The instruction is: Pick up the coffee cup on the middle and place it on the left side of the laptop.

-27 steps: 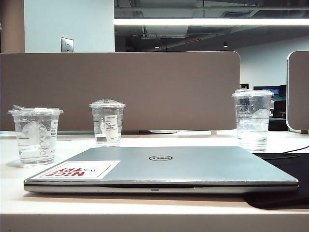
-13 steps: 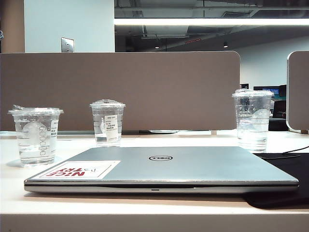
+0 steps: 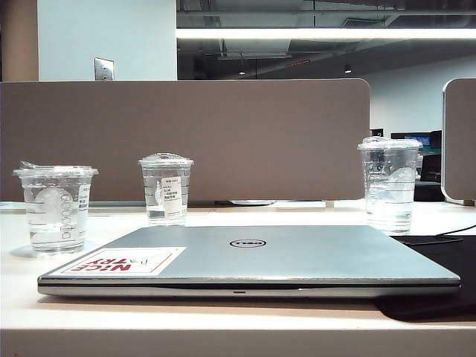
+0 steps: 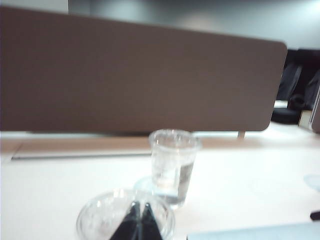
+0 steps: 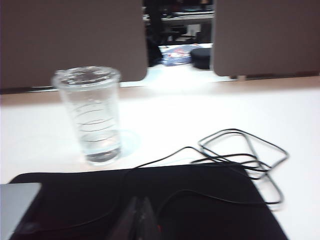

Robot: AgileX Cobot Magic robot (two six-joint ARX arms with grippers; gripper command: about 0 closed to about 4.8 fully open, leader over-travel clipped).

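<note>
The coffee cup [image 3: 56,207], short and wide with a flat rimmed lid and water in its lower part, stands on the white desk [image 3: 223,316] just beside the left edge of the closed silver Dell laptop [image 3: 253,260], so the placing looks done. The left gripper [image 4: 138,224] has its dark fingertips pressed together, holding nothing, and hangs back from the cup, pointing about level toward it and overlapping its clear lid only in the left wrist view. The main risk I see is there: if the arm moves forward low, the closed tips could catch the lid's rim and tip or drag the light cup, spilling water toward the laptop. The domed-lid cup [image 3: 165,188] stands near behind it and could be knocked by a wide swing. The right gripper [image 5: 141,220], tips also together and empty, sits over the black mat [image 5: 150,200] near a loose black cable [image 5: 240,160]; a low sweep could snag that cable or nudge the taller cup [image 3: 389,184].
</note>
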